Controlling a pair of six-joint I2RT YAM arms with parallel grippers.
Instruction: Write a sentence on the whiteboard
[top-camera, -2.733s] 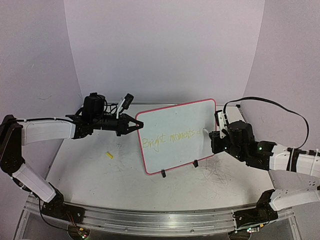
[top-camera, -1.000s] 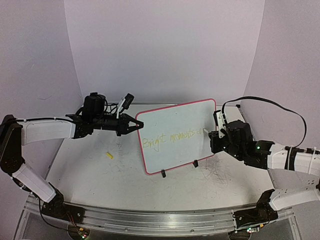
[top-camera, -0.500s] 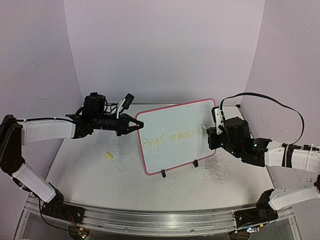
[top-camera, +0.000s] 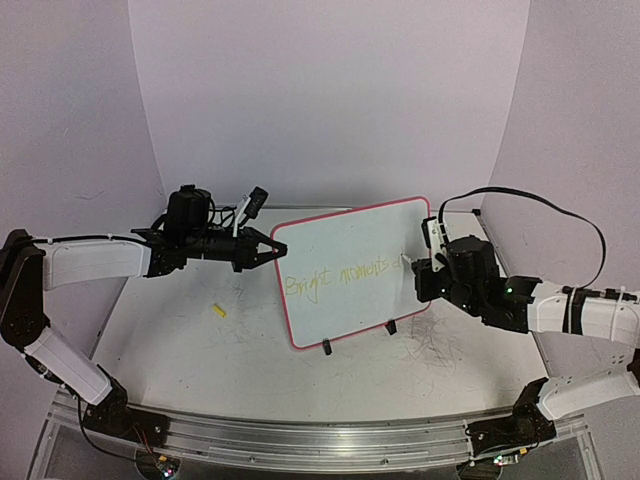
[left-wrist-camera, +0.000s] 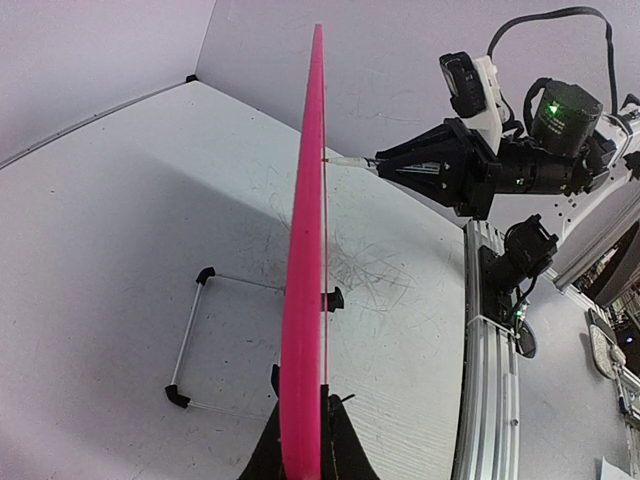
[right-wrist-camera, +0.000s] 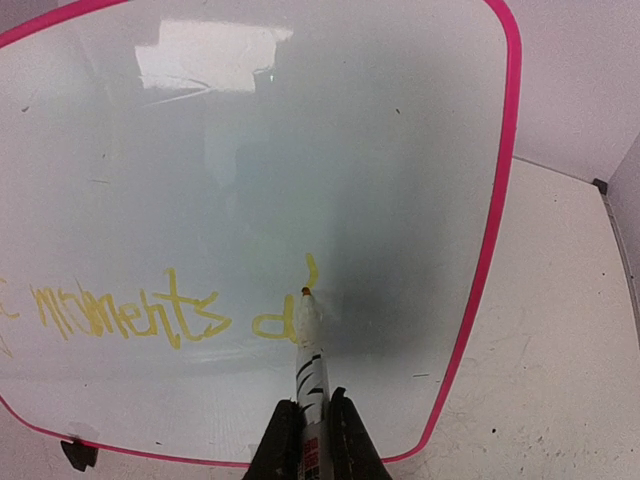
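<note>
The whiteboard stands upright on its edge, white with a pink rim. My left gripper is shut on its left edge; in the left wrist view the jaws pinch the pink rim edge-on. My right gripper is shut on a white marker, whose tip touches the board. The sentence is thin yellow writing; in the right wrist view it reads "moments", then an "a" and a fresh stroke by the tip.
A small yellow piece lies on the table left of the board. Two black clips sit on the board's lower edge. A wire stand lies behind the board. Grey scribbles mark the table, and a metal rail runs along the near edge.
My right arm has shifted slightly left and up along the board, with the marker adding a stroke after the "a". The left arm and the board have stayed still.
</note>
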